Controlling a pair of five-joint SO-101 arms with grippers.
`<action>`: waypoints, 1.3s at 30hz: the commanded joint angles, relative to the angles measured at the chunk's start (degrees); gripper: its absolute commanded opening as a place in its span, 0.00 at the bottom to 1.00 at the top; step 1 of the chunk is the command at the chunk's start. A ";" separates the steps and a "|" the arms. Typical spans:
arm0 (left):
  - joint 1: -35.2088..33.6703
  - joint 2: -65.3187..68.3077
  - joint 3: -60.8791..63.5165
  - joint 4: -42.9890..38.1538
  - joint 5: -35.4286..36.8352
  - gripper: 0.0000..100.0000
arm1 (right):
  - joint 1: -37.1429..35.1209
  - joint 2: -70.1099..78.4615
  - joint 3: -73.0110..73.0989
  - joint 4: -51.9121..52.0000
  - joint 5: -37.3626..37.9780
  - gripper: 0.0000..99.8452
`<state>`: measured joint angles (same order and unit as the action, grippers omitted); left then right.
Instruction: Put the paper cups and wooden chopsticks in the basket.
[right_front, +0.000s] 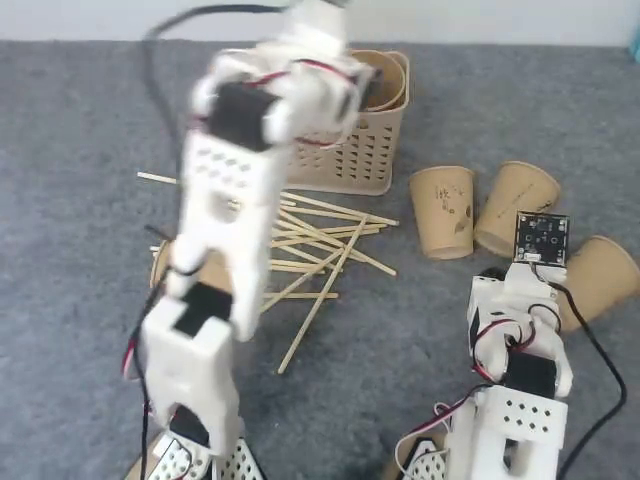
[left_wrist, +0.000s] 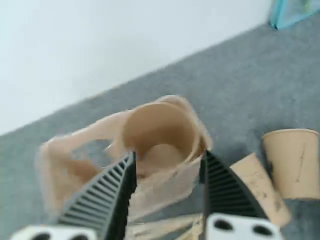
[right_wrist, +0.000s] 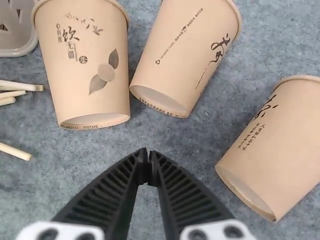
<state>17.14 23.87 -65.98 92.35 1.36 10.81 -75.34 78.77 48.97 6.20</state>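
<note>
Left end effector (left_wrist: 168, 156): held high over the basket (right_front: 350, 150), with the arm stretched toward the far edge of the surface (right_front: 80, 150). Jaws apart. The basket stands at mid-width near that far edge.

One paper cup (left_wrist: 160, 135) sits mouth-up inside the basket, in its far right corner. From the left wrist it is seen between the two fingers. The view is blurred, so I cannot tell whether either finger touches it.

Right end effector (right_wrist: 148, 159): low over the surface toward the near right corner, jaws pressed together with nothing between them. It hangs just short of three loose cups and touches none of them.

These three loose cups are on the surface to the right of the basket, with their bases turned toward the near edge.
- First cup (right_wrist: 82, 65): closest to the basket.
- Second cup (right_wrist: 187, 55): just beside the first, sides nearly meeting.
- Third cup (right_wrist: 272, 150): closest to the right edge, a little apart from the second.

Wooden chopsticks (right_front: 320, 240): a loose, crossed heap on the surface on the near side of the basket, about mid-surface. The heap is partly covered by the left arm. A few stick ends lie near the first cup.
</note>
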 joint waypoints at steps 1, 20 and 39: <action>-6.77 -12.92 -1.80 8.62 -0.62 0.20 | -0.66 -1.45 -0.26 -0.75 0.79 0.01; -39.12 -47.38 72.75 -4.04 -4.57 0.18 | -0.75 -1.54 0.53 -1.01 0.79 0.01; -42.11 -47.30 101.41 -22.33 -5.98 0.28 | -0.75 -1.54 0.35 -0.84 2.20 0.01</action>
<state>-24.79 -20.97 31.16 75.38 -4.00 10.46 -75.69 79.91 48.97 6.81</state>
